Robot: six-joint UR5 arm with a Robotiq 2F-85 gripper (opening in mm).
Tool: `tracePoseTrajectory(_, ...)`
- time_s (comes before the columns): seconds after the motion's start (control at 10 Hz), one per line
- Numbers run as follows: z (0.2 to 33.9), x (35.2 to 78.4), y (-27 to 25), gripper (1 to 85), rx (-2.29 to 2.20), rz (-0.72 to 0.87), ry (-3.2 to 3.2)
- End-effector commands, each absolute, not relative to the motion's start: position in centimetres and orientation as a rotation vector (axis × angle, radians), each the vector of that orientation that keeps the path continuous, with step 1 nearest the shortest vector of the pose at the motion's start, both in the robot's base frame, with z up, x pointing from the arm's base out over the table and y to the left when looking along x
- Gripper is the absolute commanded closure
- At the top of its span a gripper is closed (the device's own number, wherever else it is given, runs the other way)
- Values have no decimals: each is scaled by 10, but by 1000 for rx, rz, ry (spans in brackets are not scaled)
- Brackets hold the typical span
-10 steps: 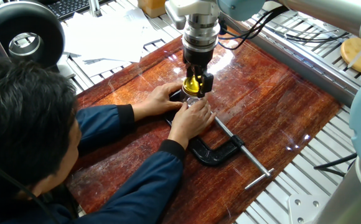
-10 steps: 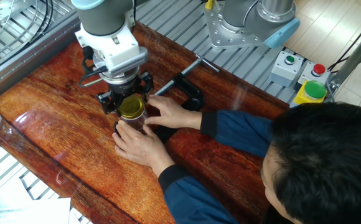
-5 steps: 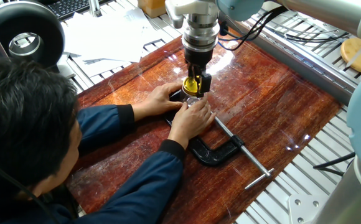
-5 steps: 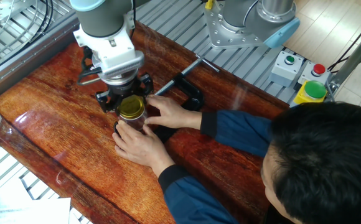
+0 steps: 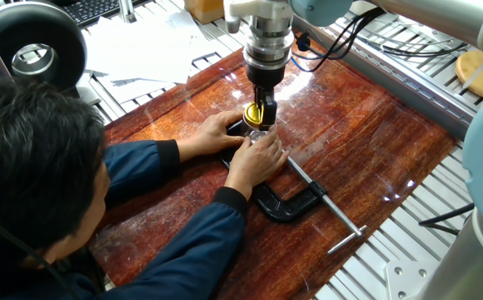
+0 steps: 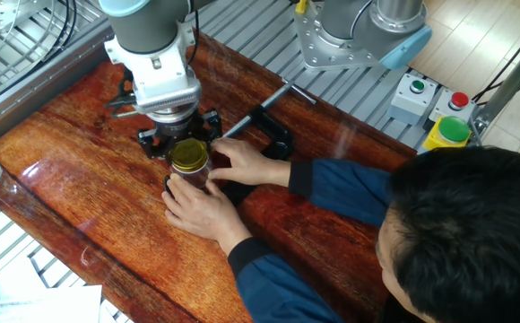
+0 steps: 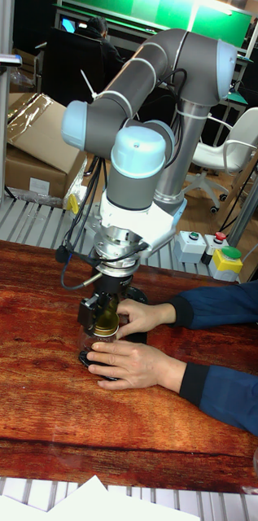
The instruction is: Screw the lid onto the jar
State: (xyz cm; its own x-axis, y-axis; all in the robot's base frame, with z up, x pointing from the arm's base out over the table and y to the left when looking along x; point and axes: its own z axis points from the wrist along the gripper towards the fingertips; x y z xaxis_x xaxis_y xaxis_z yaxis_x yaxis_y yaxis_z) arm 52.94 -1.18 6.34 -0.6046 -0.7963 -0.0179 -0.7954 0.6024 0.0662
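The jar (image 6: 188, 175) stands upright on the wooden table (image 6: 63, 170), mouth up, its axis vertical and in line with the arm's wrist above. The lid (image 6: 188, 155) sits flat on the jar's neck, top face up. The gripper (image 5: 259, 114) points straight down, its fingers still partly open and not yet holding the lid. A person's two hands (image 6: 208, 199) cup the jar body, hiding most of the glass. A black C-clamp (image 5: 287, 202) lies flat on the table just beside the hands.

jar (image 6: 186, 179): both hands (image 6: 208, 205) wrap it | side access blocked | clamp (image 5: 287, 202) beside
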Motion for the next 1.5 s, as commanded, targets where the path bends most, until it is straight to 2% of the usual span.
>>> tracePoseTrajectory(0.0, 65, 529, -5, 243, 1230, -156, -2878)
tracePoseTrajectory(0.2, 62, 525, -1, 243, 1152, -209, -2917)
tracePoseTrajectory(0.5, 72, 517, -7, 250, 972, -202, -2943)
tracePoseTrajectory(0.9, 66, 534, -2, 250, 690, -157, -3046)
tracePoseTrajectory(1.0, 65, 538, 0, 203, 695, -169, -3062)
tracePoseTrajectory(1.1, 64, 544, 3, 7, 722, -202, -3095)
tracePoseTrajectory(1.4, 60, 550, -2, 7, 692, -165, -3121)
